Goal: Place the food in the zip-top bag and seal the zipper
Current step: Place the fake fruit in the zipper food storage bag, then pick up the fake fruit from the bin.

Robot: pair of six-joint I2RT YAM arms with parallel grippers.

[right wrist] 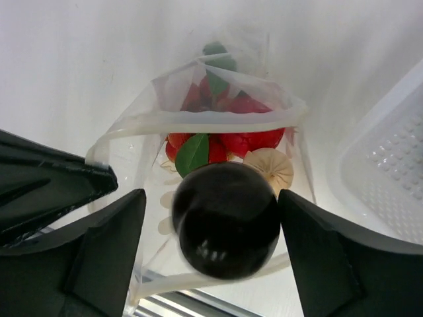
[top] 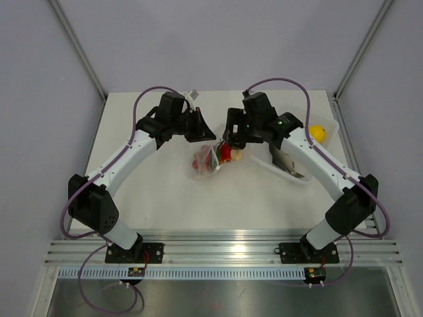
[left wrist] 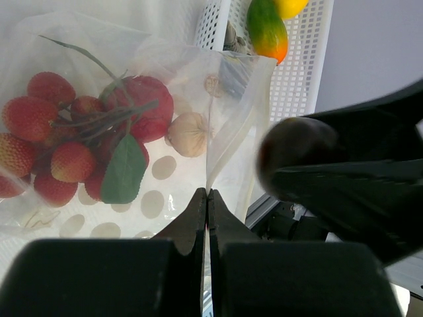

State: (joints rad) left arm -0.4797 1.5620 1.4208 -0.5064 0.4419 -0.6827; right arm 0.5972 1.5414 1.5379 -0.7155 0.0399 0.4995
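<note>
Zip-top bag [left wrist: 153, 203]: clear, pale cream dots.
Berries [left wrist: 46, 125]: red.
Leaf [left wrist: 122, 175]: green.
Bulb [left wrist: 188, 134]: beige.
Ball [right wrist: 225, 218]: glossy near-black.
Lemon [top: 318, 133]: yellow.
Fruit [left wrist: 268, 30]: green-to-orange.
Tub [right wrist: 390, 178]: white, perforated grid.
Cables [top: 142, 105]: purple.
Table [top: 158, 198]: white.

bag [top: 206, 160]: one, lying at centre of the top view.
tub [top: 332, 120]: one, sitting at right.
dark ball [right wrist: 225, 221]: one, showing at lower centre of the right wrist view.
red berries [left wrist: 69, 162]: roughly nine, crowding the left of the left wrist view; they are overlapping, so the exact count is unclear.
green leaves [right wrist: 193, 153]: at least two.
beige bulb [left wrist: 188, 134]: one.
green-orange fruit [left wrist: 268, 30]: one, at top.
yellow fruit [top: 318, 133]: one.
</note>
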